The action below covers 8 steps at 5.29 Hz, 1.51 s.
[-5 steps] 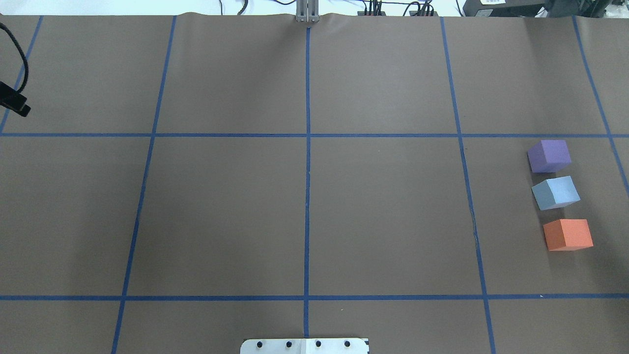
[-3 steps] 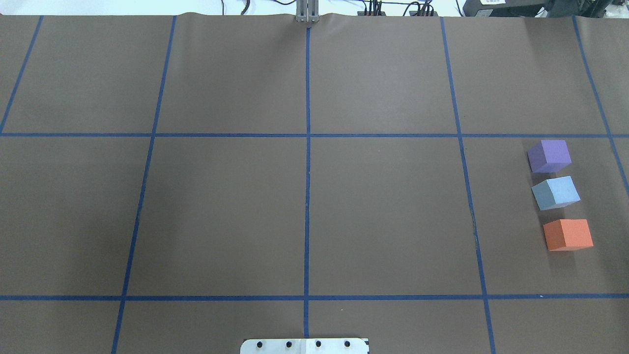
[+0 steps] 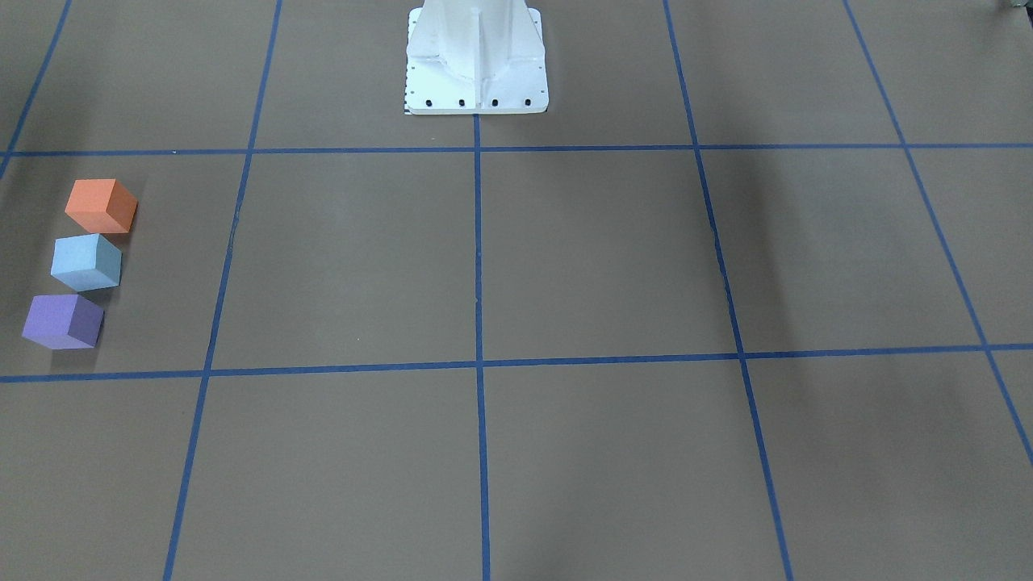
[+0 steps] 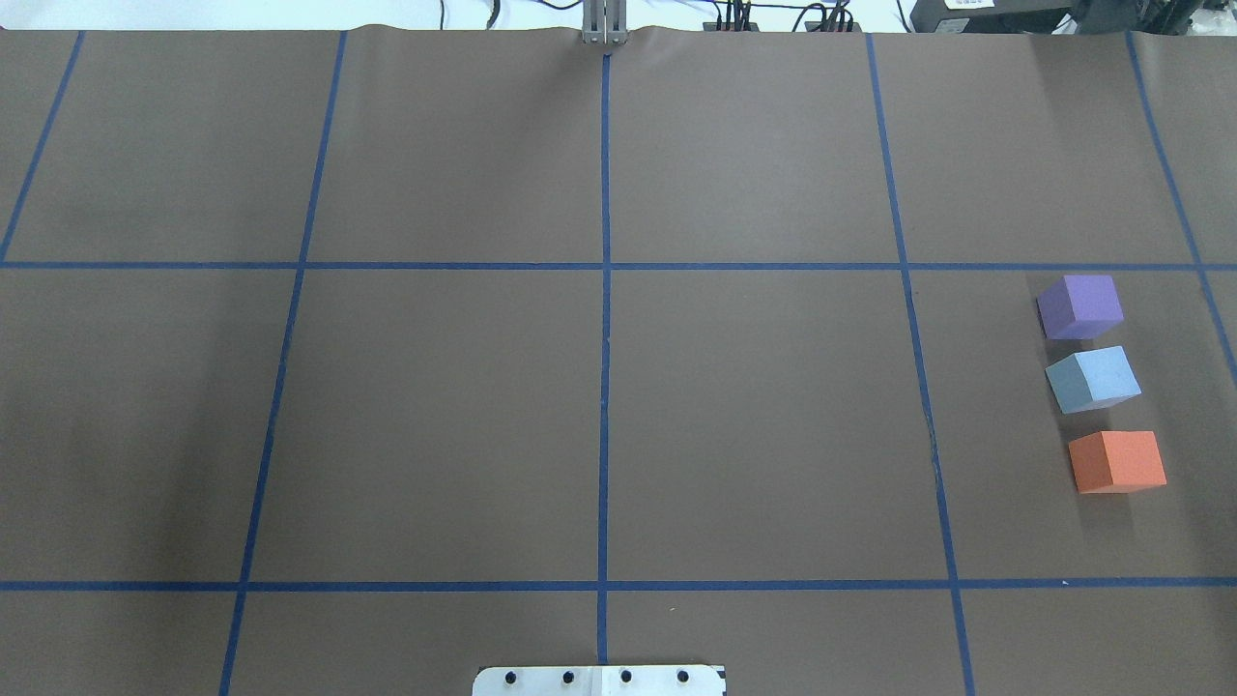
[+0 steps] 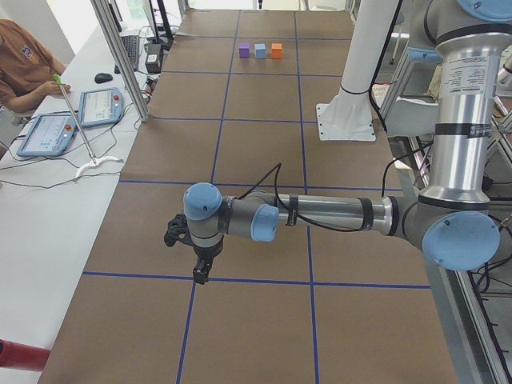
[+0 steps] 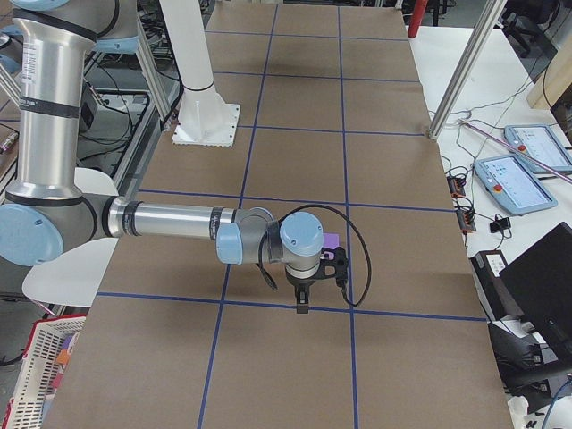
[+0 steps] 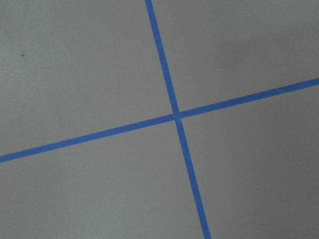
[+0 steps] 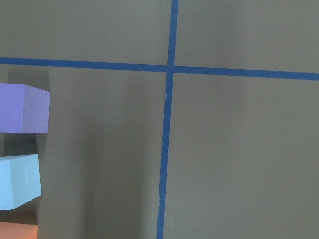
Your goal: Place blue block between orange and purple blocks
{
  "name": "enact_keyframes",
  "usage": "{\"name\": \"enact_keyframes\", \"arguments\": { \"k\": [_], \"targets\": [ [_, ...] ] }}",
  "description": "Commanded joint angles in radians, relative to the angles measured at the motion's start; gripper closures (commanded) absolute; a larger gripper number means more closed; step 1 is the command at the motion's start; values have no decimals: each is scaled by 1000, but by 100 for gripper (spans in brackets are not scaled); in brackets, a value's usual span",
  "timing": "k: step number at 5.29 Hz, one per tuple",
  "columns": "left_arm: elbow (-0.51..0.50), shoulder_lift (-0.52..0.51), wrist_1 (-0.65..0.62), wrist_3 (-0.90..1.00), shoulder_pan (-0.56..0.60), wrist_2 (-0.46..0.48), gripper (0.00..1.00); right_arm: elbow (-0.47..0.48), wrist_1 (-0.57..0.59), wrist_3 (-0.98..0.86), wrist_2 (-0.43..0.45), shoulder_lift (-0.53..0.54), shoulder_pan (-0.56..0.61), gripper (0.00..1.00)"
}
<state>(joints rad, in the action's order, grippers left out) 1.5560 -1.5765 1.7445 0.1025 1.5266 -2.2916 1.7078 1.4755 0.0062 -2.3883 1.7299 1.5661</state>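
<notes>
Three foam blocks stand in a row at the table's right end. The blue block (image 4: 1093,379) sits between the purple block (image 4: 1080,306) and the orange block (image 4: 1117,462), with small gaps. They also show in the front view: orange (image 3: 100,205), blue (image 3: 85,262), purple (image 3: 62,321). The right wrist view has them at its left edge, purple (image 8: 22,107) above blue (image 8: 19,180). My right gripper (image 6: 302,308) hangs near the blocks, free of them. My left gripper (image 5: 200,274) hangs over the table's far left end. I cannot tell whether either is open.
The brown table cover carries a grid of blue tape lines (image 4: 604,319). The white robot pedestal (image 3: 476,60) stands at the middle of the robot's side. An operator (image 5: 20,68) and tablets (image 5: 96,106) are beside the table.
A black part of the left arm and its cable at the overhead view's left edge has moved out of that view. The blocks have not moved.
</notes>
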Motion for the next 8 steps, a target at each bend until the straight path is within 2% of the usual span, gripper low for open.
{"name": "enact_keyframes", "arguments": {
  "k": [1,4,5,6,8],
  "targets": [
    [-16,10,20,-12,1,3,0,9,6,2,-3,-4,2,0],
    [38,12,-126,-7,1,-8,0,9,11,3,-2,-6,0,0],
    [38,13,-128,-7,1,-9,0,9,11,8,0,-10,0,0],
    [48,12,-176,-6,1,-14,0,10,2,108,-5,-24,-3,0],
    [59,12,-186,-3,1,-26,0,12,-1,123,-6,-27,-5,0]
  ]
}}
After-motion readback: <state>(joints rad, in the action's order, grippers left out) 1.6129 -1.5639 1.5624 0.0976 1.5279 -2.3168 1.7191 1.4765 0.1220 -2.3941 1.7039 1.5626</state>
